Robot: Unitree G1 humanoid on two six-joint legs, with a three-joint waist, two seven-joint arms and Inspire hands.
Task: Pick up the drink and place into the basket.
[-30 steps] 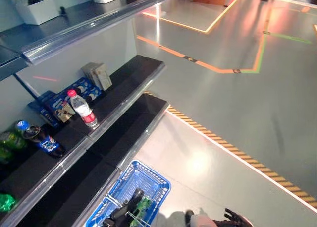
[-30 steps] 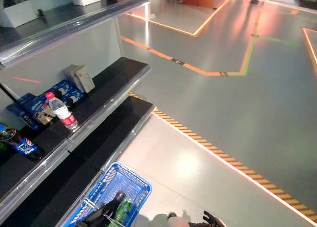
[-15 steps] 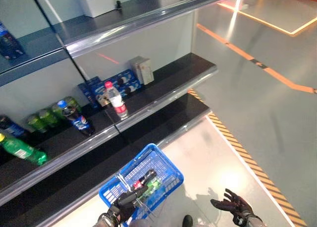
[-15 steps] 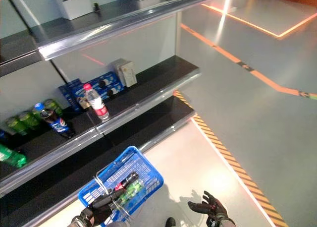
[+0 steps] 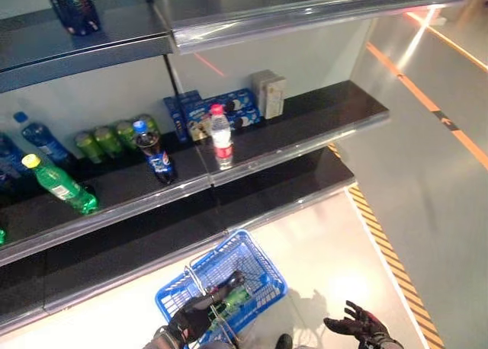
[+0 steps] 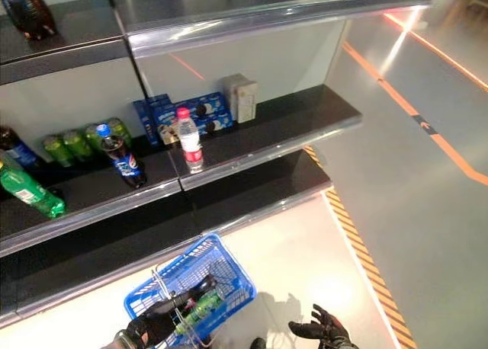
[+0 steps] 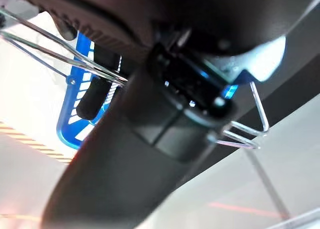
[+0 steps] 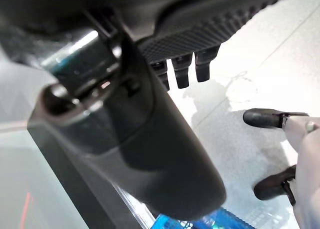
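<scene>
While the left hand [image 5: 191, 324] curls round the wire handle [image 7: 240, 134] of the blue basket [image 5: 263, 269], two drinks [image 6: 200, 303] lie inside it, just beside those fingers; the right hand [image 5: 358, 326] hangs spread and empty, well apart.

Blue plastic basket [image 5: 263, 267], wire handles; glossy floor [image 5: 427, 189]

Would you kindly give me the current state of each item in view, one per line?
Blue basket: hangs by its wire handle, bottles inside.
Left hand: curled round the basket handle.
Right hand: open, holds nothing.
Water bottle: upright at the shelf edge, red cap on.
Cola bottle: upright, blue cap on.
Green bottle: upright on the shelf.
Green cans: upright in a row.
Grey box: upright, closed.
</scene>
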